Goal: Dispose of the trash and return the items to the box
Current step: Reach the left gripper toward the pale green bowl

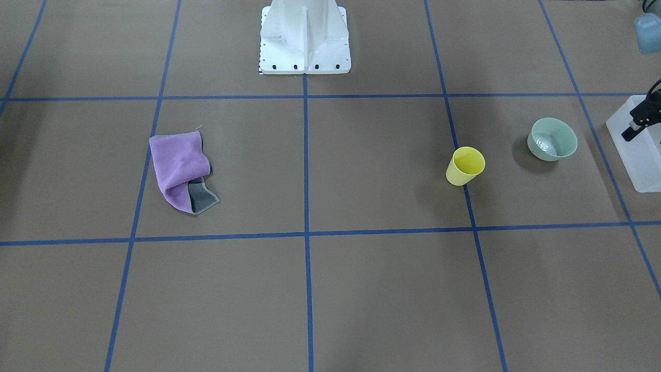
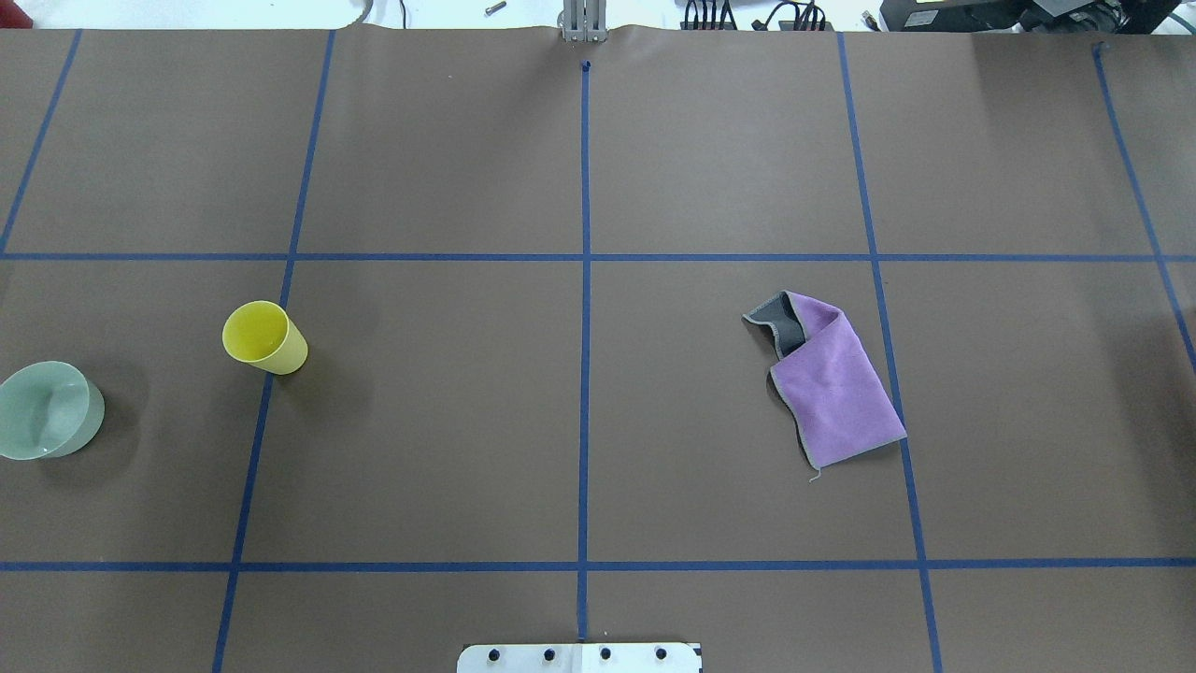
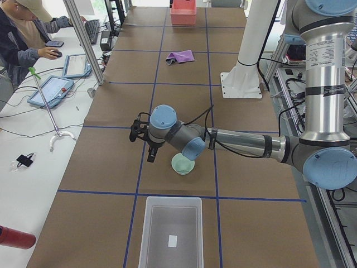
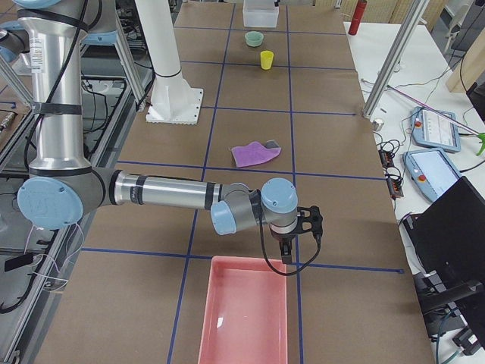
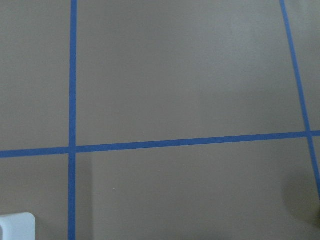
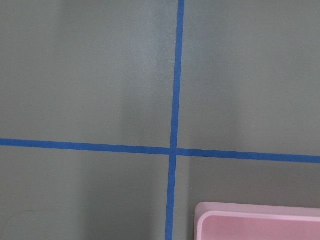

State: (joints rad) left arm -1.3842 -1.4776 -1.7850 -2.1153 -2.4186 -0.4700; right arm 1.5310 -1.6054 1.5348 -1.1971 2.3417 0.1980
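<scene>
Bowl, small, pale mint-green, round (image 1: 552, 139), upright on the brown papered table, near the translucent frosted-white rectangular plastic bin (image 1: 638, 165) but outside it. Plain yellow plastic cup (image 1: 466, 165) upright a little further off, by a blue tape line.

Left gripper (image 1: 636, 126) hangs high near bowl and bin; jaw gap cannot be told. Right gripper (image 4: 288, 246) by the pink tray's (image 4: 246, 318) end; likewise unreadable.

Risk: thin smooth rims, so an off-centre pinch could tip the cup or skate the bowl.

Crumpled purple cloth (image 2: 827, 383) well apart. Nothing stands between items and bin; its wall is the one edge to clear
</scene>
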